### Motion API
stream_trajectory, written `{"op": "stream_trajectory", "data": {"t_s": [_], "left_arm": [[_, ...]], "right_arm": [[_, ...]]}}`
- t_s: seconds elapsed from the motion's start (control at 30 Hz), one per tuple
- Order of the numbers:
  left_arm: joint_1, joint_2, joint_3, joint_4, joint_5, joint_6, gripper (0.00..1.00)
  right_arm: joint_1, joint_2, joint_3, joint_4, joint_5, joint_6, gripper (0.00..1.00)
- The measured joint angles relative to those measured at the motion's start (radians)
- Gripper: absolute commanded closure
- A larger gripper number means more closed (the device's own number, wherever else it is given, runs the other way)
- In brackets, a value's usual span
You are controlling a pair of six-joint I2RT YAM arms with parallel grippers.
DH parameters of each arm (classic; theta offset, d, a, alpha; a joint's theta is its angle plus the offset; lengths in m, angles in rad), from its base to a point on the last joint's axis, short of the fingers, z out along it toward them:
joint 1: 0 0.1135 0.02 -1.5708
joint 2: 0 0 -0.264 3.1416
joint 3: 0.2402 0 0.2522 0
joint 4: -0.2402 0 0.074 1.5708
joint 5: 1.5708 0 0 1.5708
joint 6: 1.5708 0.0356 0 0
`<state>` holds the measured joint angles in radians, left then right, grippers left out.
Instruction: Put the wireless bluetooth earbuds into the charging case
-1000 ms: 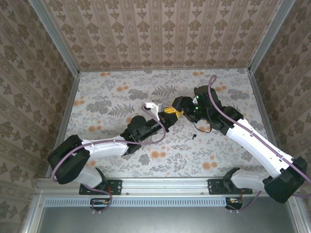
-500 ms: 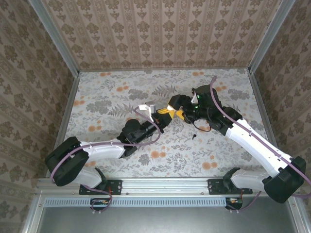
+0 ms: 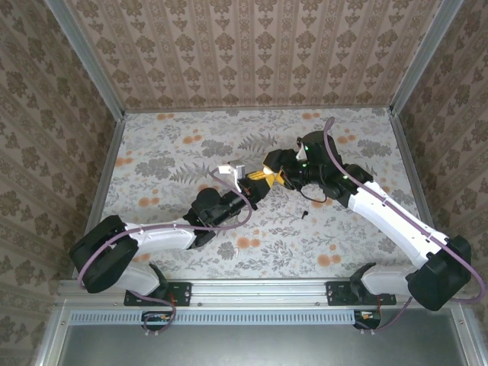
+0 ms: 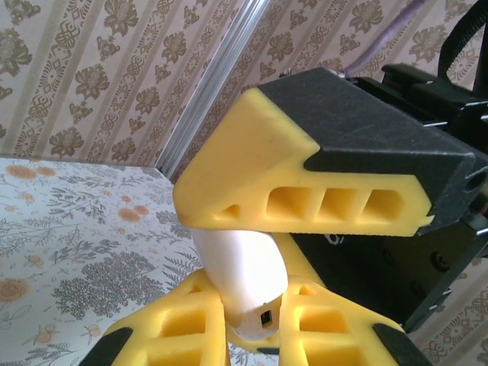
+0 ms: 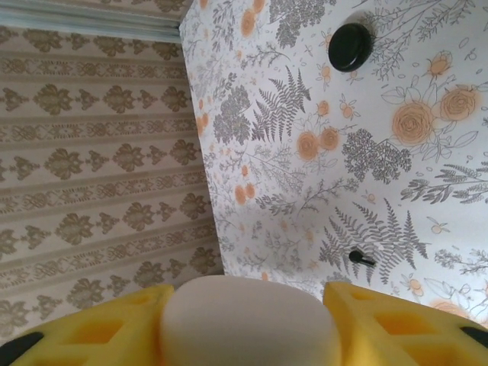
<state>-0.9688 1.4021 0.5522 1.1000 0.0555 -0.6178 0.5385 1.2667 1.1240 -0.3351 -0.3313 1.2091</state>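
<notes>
Top external view: the left gripper (image 3: 250, 185) and the right gripper (image 3: 269, 174) meet tip to tip at frame centre, above the floral table (image 3: 168, 152); one tiny black earbud (image 3: 305, 213) lies on the table just below and right of them, apart from both

Left wrist view: the yellow fingers (image 4: 171, 332) of the left gripper, at the bottom edge, are clamped on the white charging case (image 4: 244, 274) from either side; a small port (image 4: 267, 319) shows on its lower end; one right gripper finger (image 4: 305, 179) rests across the top of the case

Right wrist view: the case sits between the right gripper's yellow fingers (image 5: 91, 332) at the bottom edge, but this gripper is still closing and doesn't grip it yet; the earbud lies on the table at lower right; a black disc (image 5: 351, 46) lies at upper right
</notes>
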Motion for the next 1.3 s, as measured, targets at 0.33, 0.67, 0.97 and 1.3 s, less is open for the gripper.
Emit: {"op": "stream_trajectory", "data": {"t_s": [0.33,0.67,0.97,1.3], "left_arm": [[0.001,-0.045,-0.002,-0.055,-0.003,0.004,0.64],[0.073,-0.275,-0.005,-0.356,0.101,0.050,0.43],[0.086,-0.270,-0.011,-0.369,0.248,0.103,0.46],[0.086,-0.151,0.027,-0.271,0.278,0.101,0.52]], "right_arm": [[0.004,0.019,0.052,-0.051,-0.019,-0.116,0.83],[0.010,0.006,0.134,-0.197,0.093,-0.344,0.83],[0.029,-0.009,0.141,-0.208,0.072,-0.365,0.82],[0.050,-0.009,0.141,-0.189,0.039,-0.323,0.80]]}}
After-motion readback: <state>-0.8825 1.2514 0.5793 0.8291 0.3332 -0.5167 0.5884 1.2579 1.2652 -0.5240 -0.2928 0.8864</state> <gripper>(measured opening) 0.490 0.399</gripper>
